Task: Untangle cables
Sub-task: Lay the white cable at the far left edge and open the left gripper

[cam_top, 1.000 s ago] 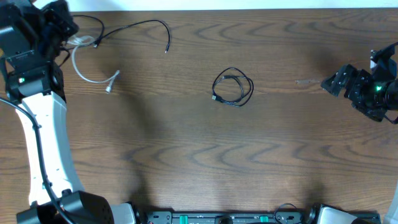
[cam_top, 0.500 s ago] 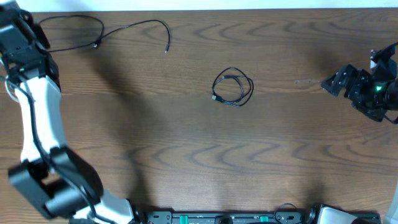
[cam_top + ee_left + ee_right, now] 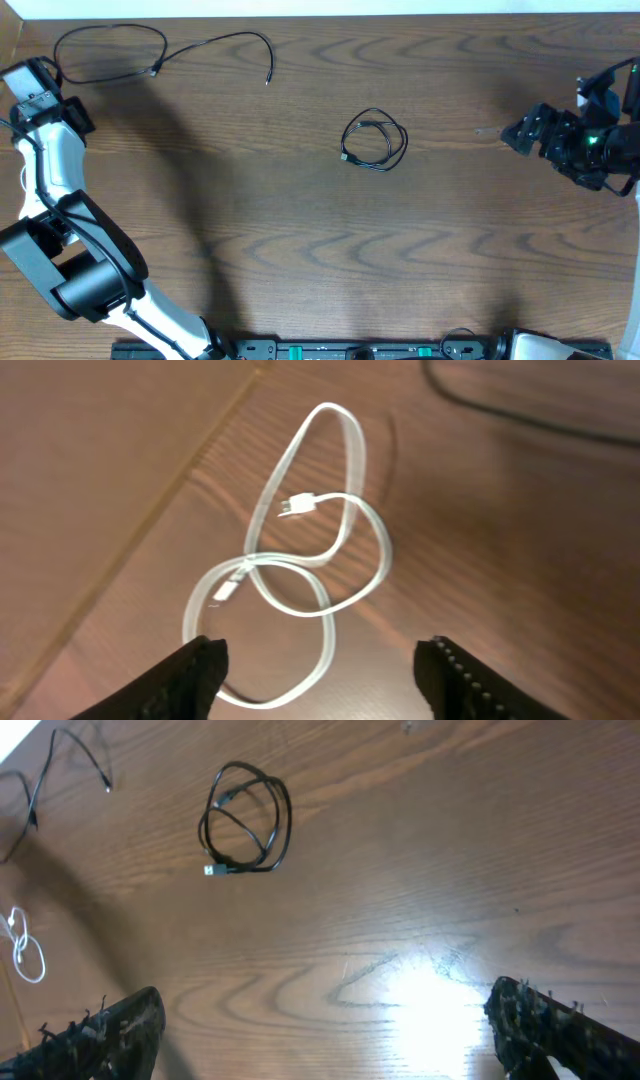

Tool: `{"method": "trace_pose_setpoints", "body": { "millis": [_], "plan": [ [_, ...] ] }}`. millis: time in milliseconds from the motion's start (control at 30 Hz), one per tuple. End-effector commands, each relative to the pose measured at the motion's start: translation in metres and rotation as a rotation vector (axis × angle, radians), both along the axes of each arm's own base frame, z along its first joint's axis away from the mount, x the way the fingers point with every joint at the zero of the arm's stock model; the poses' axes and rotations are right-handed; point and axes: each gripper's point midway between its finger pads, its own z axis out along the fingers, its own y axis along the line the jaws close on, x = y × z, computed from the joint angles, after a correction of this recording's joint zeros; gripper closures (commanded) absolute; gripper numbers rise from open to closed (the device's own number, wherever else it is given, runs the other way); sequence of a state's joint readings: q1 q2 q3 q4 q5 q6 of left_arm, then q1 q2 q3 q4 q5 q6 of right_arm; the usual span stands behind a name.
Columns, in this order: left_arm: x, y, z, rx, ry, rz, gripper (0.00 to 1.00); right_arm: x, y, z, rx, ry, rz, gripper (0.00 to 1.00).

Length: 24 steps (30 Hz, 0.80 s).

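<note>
Both grippers hang open and empty over a wooden table, with three cables lying apart from one another.

Our left gripper holds its jaws apart with nothing between them, above the white cable. That cable lies in loose loops just inside the left edge of the table. Both wrist views show it, but we cannot find it in the overhead view. Our right gripper has its jaws spread wide, gripping nothing, over bare wood near the right edge. The coiled black cable sits near the middle of the table, well apart from both grippers, with open wood on every side. The long black cable trails loosely along the far edge toward the left corner, near the left arm.
</note>
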<state>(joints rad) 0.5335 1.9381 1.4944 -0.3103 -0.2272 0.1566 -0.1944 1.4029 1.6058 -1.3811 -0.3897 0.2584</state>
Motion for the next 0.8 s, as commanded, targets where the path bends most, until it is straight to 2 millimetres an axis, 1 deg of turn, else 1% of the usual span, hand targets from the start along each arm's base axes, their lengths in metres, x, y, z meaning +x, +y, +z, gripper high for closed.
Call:
{"method": "trace_pose_setpoints", "body": {
  "millis": [0, 100, 167, 267, 333, 400, 433, 500, 600, 633, 700, 767],
  "plan": [
    [0.011, -0.013, 0.007, -0.117, -0.123, 0.032, 0.32, 0.000, 0.009, -0.003, 0.001, 0.004, 0.040, 0.01],
    [0.010, -0.015, 0.015, -0.139, -0.157, 0.048, 0.31, 0.000, 0.013, -0.003, -0.011, 0.006, 0.056, 0.01],
    [0.006, -0.015, 0.017, -0.146, -0.154, 0.059, 0.32, -0.001, 0.015, -0.004, -0.028, 0.008, 0.067, 0.01],
    [-0.002, -0.019, 0.009, -0.169, -0.110, 0.064, 0.32, 0.000, 0.018, -0.005, -0.041, 0.007, 0.079, 0.01],
    [-0.011, -0.026, 0.000, -0.200, -0.060, 0.070, 0.32, 0.001, 0.021, -0.004, -0.042, 0.000, 0.088, 0.01],
    [-0.015, -0.041, -0.009, -0.270, -0.027, 0.039, 0.31, 0.003, 0.025, -0.006, -0.042, -0.005, 0.100, 0.01],
    [-0.014, -0.050, -0.013, -0.318, -0.025, 0.012, 0.32, 0.003, 0.027, -0.007, -0.043, -0.007, 0.108, 0.01],
    [-0.009, -0.076, -0.018, -0.449, -0.045, -0.057, 0.32, 0.006, 0.032, -0.013, -0.043, -0.008, 0.127, 0.01],
    [0.005, -0.120, -0.013, -0.714, -0.145, -0.116, 0.32, 0.008, 0.044, -0.031, -0.038, 0.004, 0.156, 0.01],
    [0.014, -0.149, -0.006, -0.881, -0.200, -0.138, 0.32, 0.008, 0.049, -0.044, -0.032, 0.018, 0.165, 0.01],
    [0.021, -0.182, 0.001, -1.025, -0.220, -0.180, 0.32, 0.009, 0.055, -0.059, -0.022, 0.033, 0.162, 0.01],
    [0.027, -0.216, 0.007, -1.104, -0.205, -0.258, 0.32, 0.012, 0.060, -0.073, -0.008, 0.040, 0.148, 0.01]
  ]
}}
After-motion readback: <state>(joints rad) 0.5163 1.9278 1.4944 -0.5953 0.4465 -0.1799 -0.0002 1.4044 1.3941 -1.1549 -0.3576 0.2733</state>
